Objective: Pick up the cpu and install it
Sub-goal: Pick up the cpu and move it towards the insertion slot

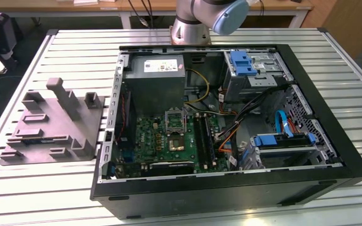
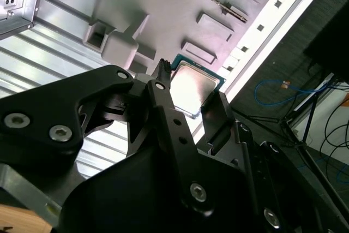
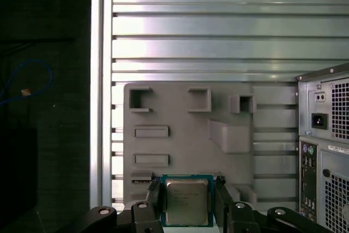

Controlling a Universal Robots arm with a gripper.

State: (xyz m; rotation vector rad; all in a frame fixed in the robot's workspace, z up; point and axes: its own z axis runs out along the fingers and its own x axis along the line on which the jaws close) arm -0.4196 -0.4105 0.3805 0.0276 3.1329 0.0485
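Gripper point(image 3: 188, 193) fingers point(image 3: 155, 197) are clamping the cpu point(image 3: 188, 204) by two opposite edges, holding it clear above the grey tray point(image 3: 180, 145) (pick-up apparently done), so installing is probably calling for level, square alignment inside the computer case point(image 1: 350, 165).

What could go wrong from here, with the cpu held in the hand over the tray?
1. The hand appears to pinch the cpu by two opposite edges only, so it could tilt or slip in transit.
2. The grey tray has upright posts, and a low path might clip them.
3. Loose cables lie beside the socket in the open case, where the hand might snag them.
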